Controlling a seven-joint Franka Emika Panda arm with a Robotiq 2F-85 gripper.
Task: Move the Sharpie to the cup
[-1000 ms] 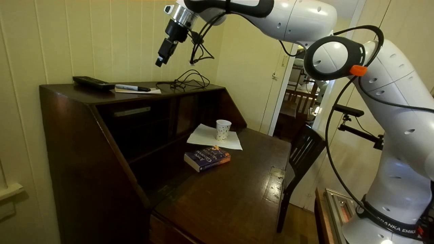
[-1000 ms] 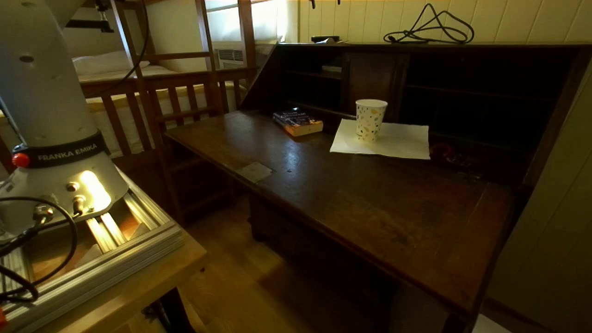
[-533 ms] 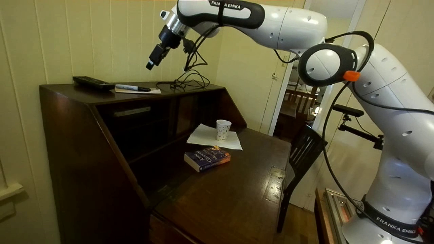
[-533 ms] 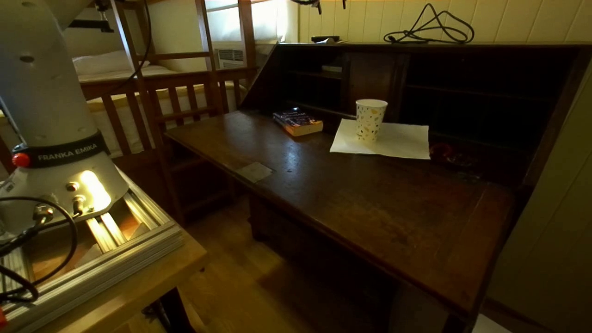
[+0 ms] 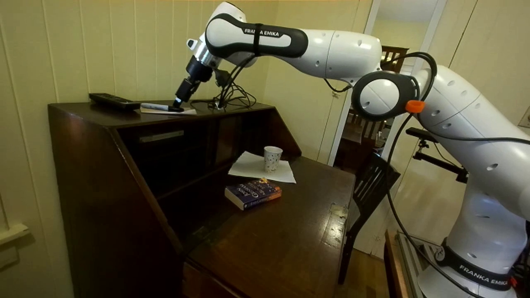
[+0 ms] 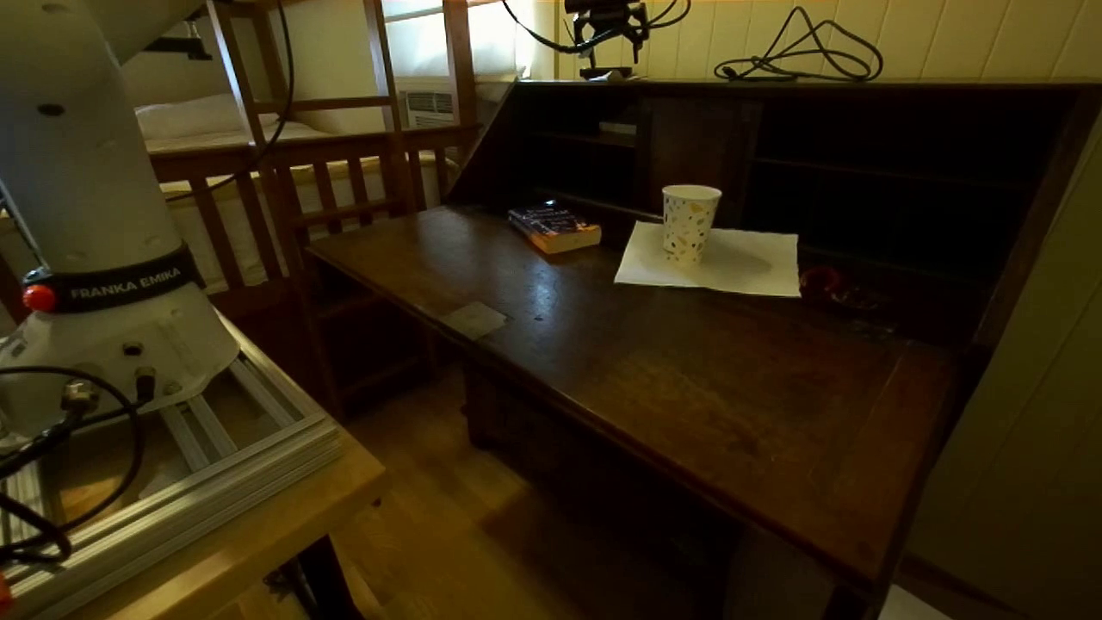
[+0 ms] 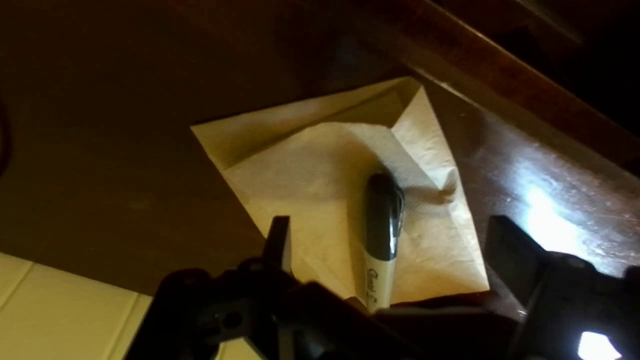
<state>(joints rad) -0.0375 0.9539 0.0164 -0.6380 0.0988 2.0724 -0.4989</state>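
The Sharpie (image 5: 155,106), with a pale barrel and black cap, lies on a small folded paper on top of the desk hutch. It also shows in the wrist view (image 7: 382,220), its lower end hidden behind the gripper body. I cannot make it out in an exterior view from the desk's front. My gripper (image 5: 178,103) is low at the cap end. In the wrist view my gripper (image 7: 389,225) is open, a finger on each side of the Sharpie and apart from it. The white speckled cup (image 5: 272,159) stands upright on white paper on the desktop, also in an exterior view (image 6: 689,224).
A black remote (image 5: 114,101) lies beside the Sharpie on the hutch top. A loose black cable (image 6: 796,56) lies farther along it. A thick book (image 5: 253,193) lies near the cup. The hutch top's front edge (image 7: 480,105) runs close to the folded paper.
My gripper has come down and to the left in an exterior view, from high above the hutch to the Sharpie's cap end. The Sharpie, cup and book have not moved.
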